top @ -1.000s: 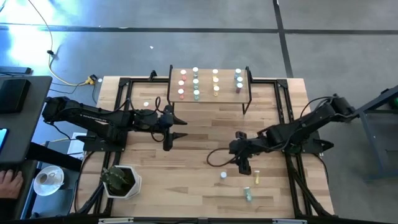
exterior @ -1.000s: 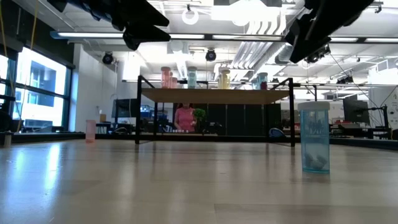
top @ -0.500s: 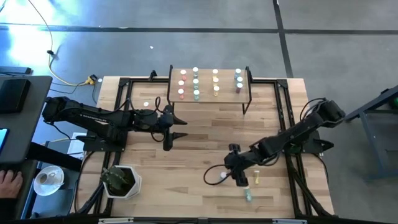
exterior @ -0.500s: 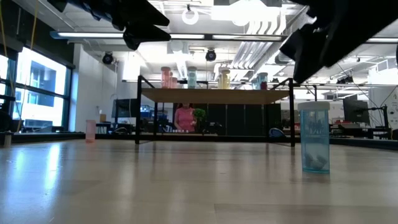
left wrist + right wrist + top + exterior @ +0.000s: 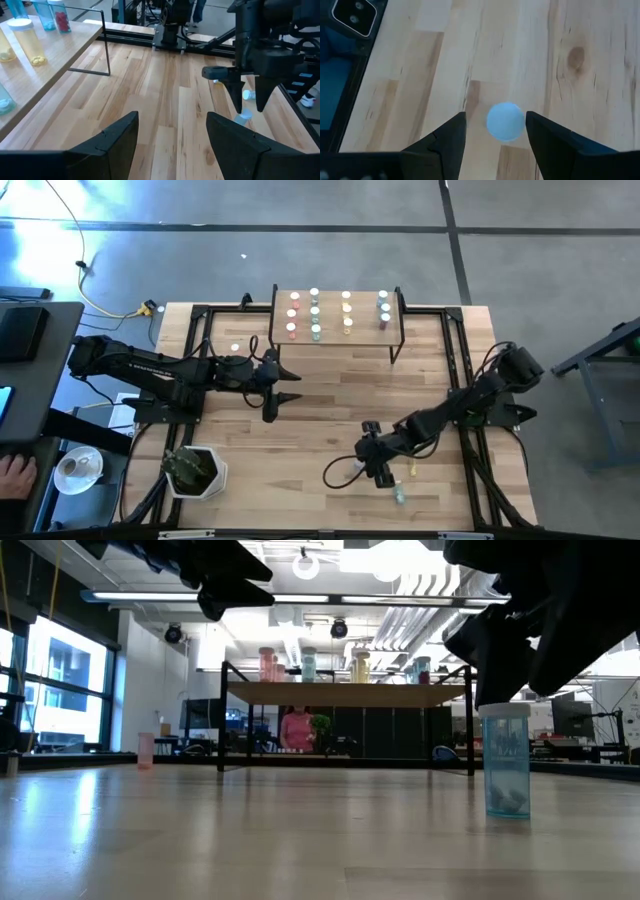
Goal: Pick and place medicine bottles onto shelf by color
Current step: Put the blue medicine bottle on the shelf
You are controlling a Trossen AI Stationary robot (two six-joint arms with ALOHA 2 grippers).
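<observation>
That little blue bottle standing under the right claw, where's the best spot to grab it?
Probably around its round sides just under the cap, coming straight down. The blue bottle stands upright on the table, and the right gripper hangs above it, open, one finger on each side of the cap.

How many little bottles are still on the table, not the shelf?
4. A pink bottle left of the shelf; a blue bottle under the right gripper; a yellow bottle and a green bottle beside it. The arm may hide more.

- No legible text, label, brand, number or sign in any view.
- Bottles on shelf and table: no readable print on them.
</observation>
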